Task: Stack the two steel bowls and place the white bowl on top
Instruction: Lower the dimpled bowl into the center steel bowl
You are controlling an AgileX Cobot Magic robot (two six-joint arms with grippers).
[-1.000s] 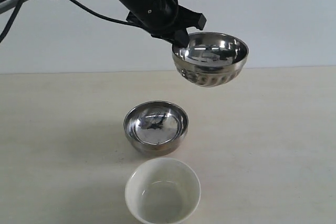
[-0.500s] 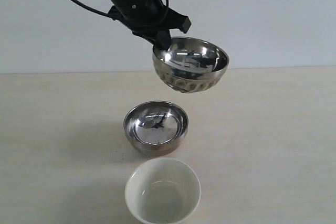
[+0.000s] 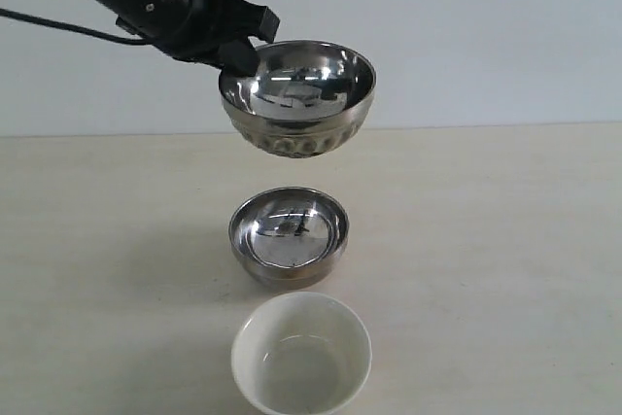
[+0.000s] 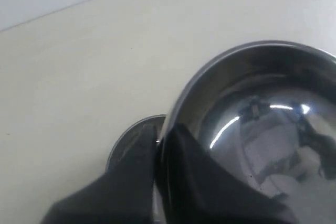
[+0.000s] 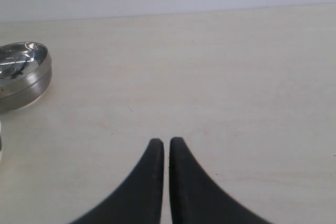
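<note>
Moved left: ribbed steel bowl [image 3: 296, 94] now above smooth steel bowl [image 3: 289, 235].

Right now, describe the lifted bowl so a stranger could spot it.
Start at the pale table, where a steel bowl and a white bowl sit. Higher up, a black claw holds a third bowl by its rim. It is shiny steel like the one below, but alone has a ribbed underside.
</note>
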